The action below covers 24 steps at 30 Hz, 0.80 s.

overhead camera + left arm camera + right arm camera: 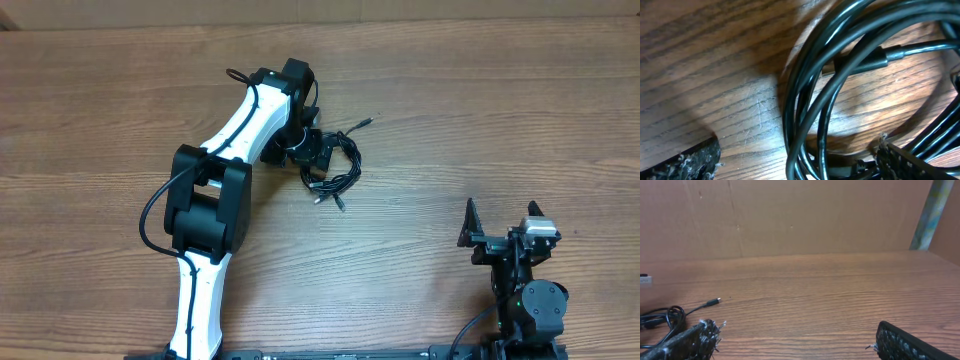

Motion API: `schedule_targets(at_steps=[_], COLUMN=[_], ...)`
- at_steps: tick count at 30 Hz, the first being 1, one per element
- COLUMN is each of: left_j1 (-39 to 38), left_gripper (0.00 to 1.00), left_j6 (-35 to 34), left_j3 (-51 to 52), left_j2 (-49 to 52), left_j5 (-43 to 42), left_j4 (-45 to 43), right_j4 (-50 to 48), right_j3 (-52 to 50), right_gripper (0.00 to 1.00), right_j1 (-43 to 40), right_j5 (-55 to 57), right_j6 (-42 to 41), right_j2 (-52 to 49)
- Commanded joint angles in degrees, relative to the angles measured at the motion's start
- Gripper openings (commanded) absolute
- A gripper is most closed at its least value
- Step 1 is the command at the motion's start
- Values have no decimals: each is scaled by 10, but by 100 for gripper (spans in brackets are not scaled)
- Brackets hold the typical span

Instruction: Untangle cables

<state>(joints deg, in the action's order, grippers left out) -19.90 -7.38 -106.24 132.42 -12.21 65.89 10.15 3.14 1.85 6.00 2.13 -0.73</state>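
The cables point(338, 168) lie in a small black coil on the wooden table point(450, 120), with one plug tip point(368, 122) poking out toward the upper right. My left gripper point(316, 158) is down at the coil's left side, open. In the left wrist view, several glossy strands of the cables point(812, 95) run between its spread fingertips point(692, 161), and none is pinched. My right gripper point(503, 224) rests open near the front right, far from the coil. Its wrist view shows bare wood between its fingers point(907, 345) and the cables point(660, 317) far left.
The white left arm point(235, 130) reaches diagonally from the front edge to the coil, its own thick black cord looping beside it. A brown cardboard wall point(790, 215) stands behind the table. The right arm's base point(530, 300) sits at the front right corner.
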Motion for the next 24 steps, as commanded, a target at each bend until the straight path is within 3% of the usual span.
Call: schedule_targets(at_steps=[1,12,16,20,24], left_j1=[-3,-3,-3,-3,-4], left_gripper=[100,100,99,100,100], left_j6=[-6,-21,-21,-20,-20], left_j3=[-7,-7,-7,-8,-9], left_j2=[8,8,8,7,7], left_j5=[-7,-7,25,43,45], left_j4=[2,-16,-9,-5,6], right_j4=[-2,-3,-18,-89,-17], right_j3=[-2,-2,-2,21,143], right_gripper=[100,100,100,100,100], right_j1=[-3,-3,-3,-3,-3], right_j5=[4,2,-120,-297,-259], right_j6=[-2,-5,-107,-106,-140], right_j2=[5,5,4,3,-40])
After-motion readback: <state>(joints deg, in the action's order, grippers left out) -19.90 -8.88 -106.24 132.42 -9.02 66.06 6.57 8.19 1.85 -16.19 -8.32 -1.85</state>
